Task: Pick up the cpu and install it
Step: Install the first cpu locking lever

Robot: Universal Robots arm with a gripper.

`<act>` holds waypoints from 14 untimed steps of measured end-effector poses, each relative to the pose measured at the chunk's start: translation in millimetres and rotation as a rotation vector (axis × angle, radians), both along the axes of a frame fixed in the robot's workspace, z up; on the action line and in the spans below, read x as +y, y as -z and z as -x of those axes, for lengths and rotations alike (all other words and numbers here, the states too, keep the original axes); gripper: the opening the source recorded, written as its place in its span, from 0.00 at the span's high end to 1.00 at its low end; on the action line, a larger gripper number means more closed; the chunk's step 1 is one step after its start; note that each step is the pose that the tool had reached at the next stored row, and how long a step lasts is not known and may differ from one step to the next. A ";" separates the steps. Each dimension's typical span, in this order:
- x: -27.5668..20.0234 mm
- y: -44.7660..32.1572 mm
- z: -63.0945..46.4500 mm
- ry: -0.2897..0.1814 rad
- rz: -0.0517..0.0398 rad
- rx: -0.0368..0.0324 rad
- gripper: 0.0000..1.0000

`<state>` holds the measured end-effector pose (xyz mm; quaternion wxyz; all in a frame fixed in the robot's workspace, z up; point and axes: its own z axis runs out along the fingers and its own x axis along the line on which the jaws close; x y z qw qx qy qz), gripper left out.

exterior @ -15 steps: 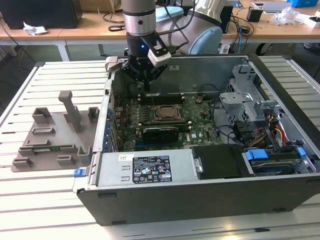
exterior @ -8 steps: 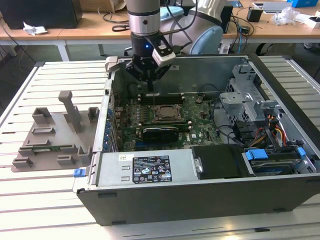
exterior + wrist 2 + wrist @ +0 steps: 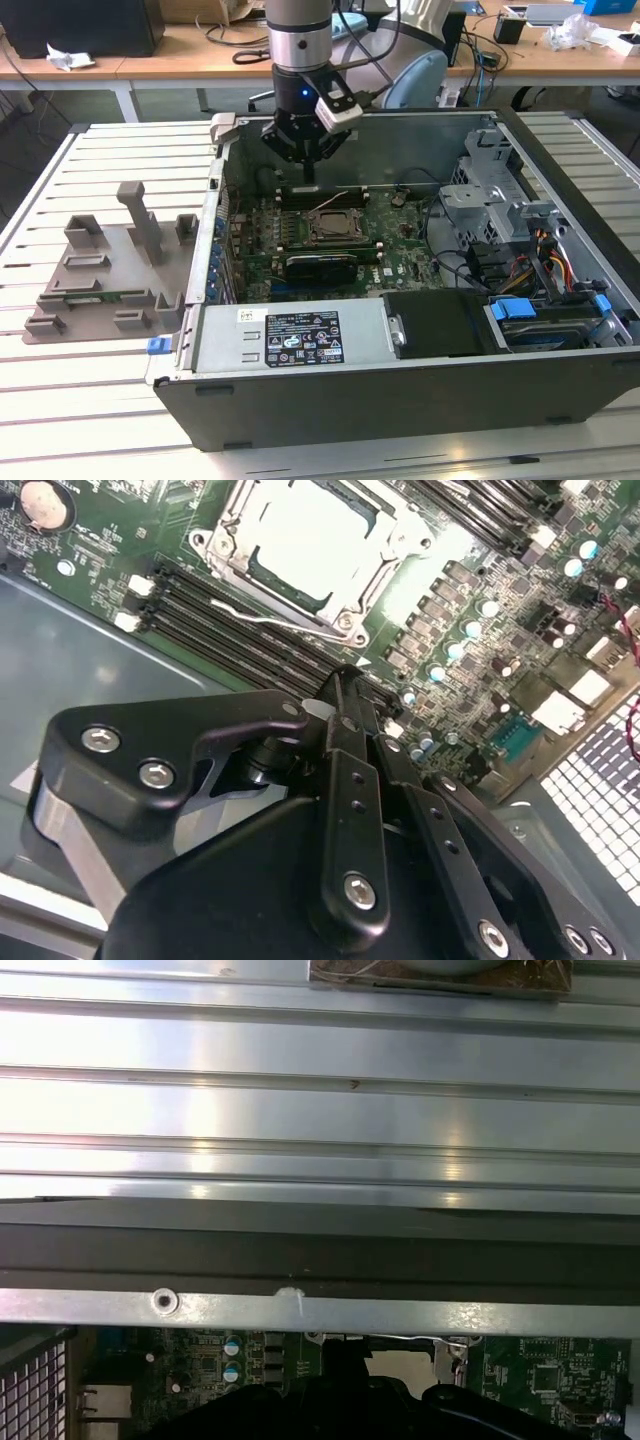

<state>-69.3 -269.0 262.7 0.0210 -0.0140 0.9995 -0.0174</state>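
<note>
The cpu (image 3: pixel 305 542) lies inside the square metal socket frame (image 3: pixel 333 226) on the green motherboard, its shiny top glaring pale in the second wrist view. A thin wire lever (image 3: pixel 262 617) runs along the frame's edge. My gripper (image 3: pixel 308 178) hangs inside the open computer case, behind the socket near the case's back wall. Its black fingers (image 3: pixel 345 695) are shut together over the memory slots, and I see nothing between them. The fingertips are apart from the cpu.
A grey plastic tray (image 3: pixel 100 270) with upright blocks sits on the slatted table at the exterior view's left. The case's back wall (image 3: pixel 320 1310) is close behind the gripper. A drive cage (image 3: pixel 490 190) and cables (image 3: pixel 550 265) fill the case's right side.
</note>
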 end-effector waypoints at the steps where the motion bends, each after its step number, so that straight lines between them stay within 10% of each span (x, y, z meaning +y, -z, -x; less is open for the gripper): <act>1: 0.0 0.0 -0.3 0.000 0.0000 0.0002 0.89; 14: 0.0 0.1 -0.4 -0.077 0.0000 0.0001 0.89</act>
